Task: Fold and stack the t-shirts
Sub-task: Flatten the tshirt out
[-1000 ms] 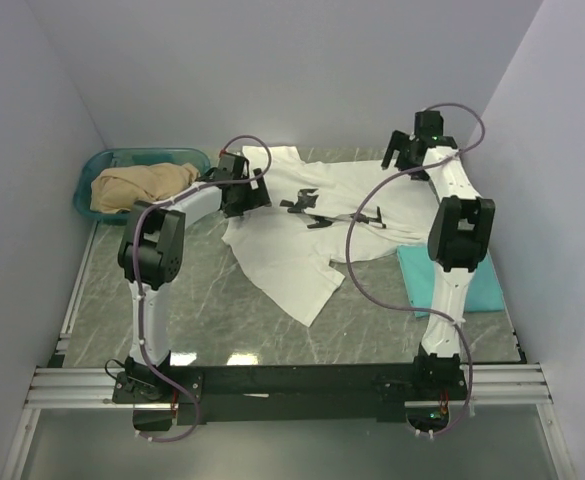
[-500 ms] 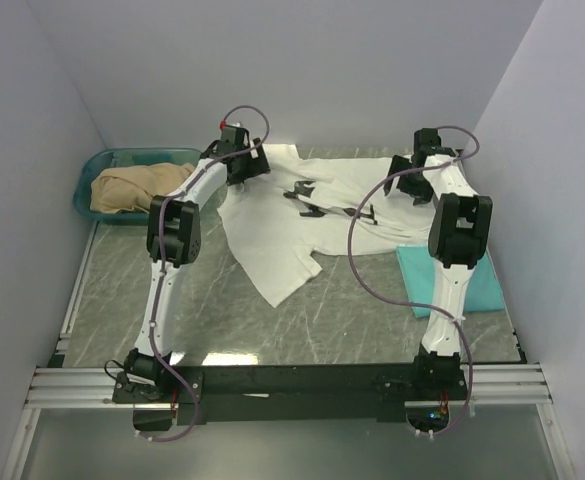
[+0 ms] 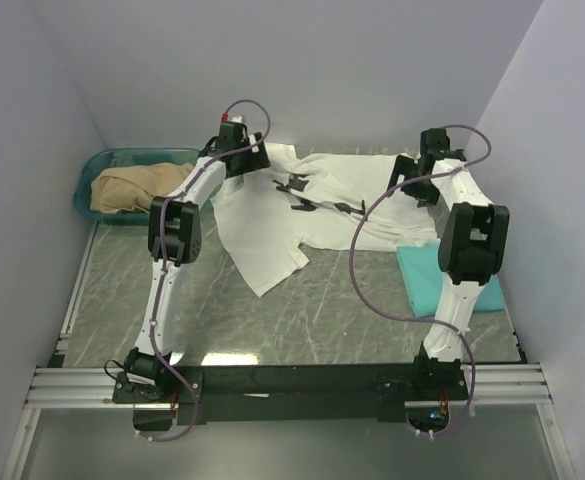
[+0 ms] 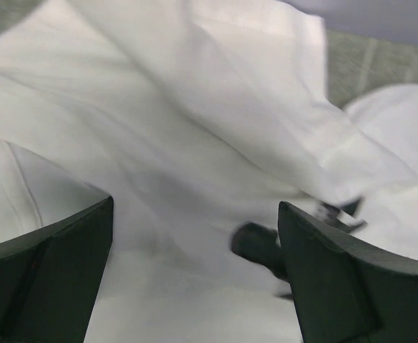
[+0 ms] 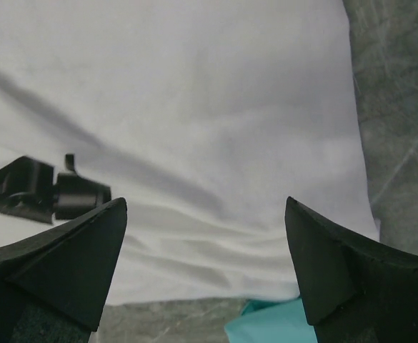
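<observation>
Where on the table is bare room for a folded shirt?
Bare table lies at the front, between the white tee, the teal tee and the rail. A second patch lies before the basket, left of the left arm. The far half is crowded by the white tee.

A table top (image 3: 302,310) with a grey-green marbled pattern forms the base of a three-sided booth. A plain pale back wall (image 3: 302,70), a left wall (image 3: 12,200) and a right wall (image 3: 562,200) rise from its edges. The light is soft and even, leaving a small bright glare patch (image 3: 230,357) on the glossy top near the front, where silver aluminium rails (image 3: 72,385) run across the near edge.
</observation>
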`<state>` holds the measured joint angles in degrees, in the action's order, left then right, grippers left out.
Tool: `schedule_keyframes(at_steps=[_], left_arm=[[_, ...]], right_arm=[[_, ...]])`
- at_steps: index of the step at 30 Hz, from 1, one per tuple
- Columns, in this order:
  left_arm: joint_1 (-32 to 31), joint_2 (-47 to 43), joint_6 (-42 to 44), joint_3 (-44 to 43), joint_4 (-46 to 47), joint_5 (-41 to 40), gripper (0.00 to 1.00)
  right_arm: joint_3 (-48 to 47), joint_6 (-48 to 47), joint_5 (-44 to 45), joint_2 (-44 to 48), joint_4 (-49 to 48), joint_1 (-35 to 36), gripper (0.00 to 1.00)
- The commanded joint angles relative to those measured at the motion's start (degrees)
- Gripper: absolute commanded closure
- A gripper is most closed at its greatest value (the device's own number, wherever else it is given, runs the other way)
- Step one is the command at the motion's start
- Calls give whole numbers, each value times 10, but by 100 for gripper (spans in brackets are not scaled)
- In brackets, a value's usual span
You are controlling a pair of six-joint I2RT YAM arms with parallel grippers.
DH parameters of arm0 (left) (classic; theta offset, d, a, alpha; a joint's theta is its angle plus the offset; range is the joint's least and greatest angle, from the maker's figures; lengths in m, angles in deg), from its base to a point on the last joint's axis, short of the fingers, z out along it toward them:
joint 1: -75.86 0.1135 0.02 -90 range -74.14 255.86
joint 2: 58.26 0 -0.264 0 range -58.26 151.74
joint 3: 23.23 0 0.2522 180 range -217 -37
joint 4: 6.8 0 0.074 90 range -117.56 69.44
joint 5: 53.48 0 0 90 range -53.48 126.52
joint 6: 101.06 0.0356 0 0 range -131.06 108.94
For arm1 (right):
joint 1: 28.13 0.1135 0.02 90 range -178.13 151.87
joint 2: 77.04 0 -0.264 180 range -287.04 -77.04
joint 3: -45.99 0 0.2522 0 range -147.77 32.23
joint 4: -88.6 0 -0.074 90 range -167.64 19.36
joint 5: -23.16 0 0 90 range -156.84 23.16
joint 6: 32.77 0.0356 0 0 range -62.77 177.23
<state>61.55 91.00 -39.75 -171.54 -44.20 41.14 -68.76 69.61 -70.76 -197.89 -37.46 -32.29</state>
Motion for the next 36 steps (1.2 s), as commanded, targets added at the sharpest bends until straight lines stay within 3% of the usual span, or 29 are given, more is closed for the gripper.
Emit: schedule_keyframes(at_steps=[1,7,14,20,28,32,36], left_arm=[[-41,-136,30,21,14,-5,1],[-77,-300,5,205,-10,-43,1],[-160,-530,-80,621,74,-81,1],[-257,-633,-165,812,28,-131,1],[-291,-661,-217,888,23,-146,1],[-292,-631,-224,873,43,-146,10],[-294,-588,-211,843,31,-157,27]], right_arm=[[32,7,1,79,-33,-2,3],[171,31,4,199,-87,-4,2],[262,72,-11,262,-105,-36,2],[283,79,-13,281,-102,-62,2],[298,76,-17,297,-107,-62,2],[302,73,-15,305,-109,-62,2],[305,70,-14,316,-112,-62,2]])
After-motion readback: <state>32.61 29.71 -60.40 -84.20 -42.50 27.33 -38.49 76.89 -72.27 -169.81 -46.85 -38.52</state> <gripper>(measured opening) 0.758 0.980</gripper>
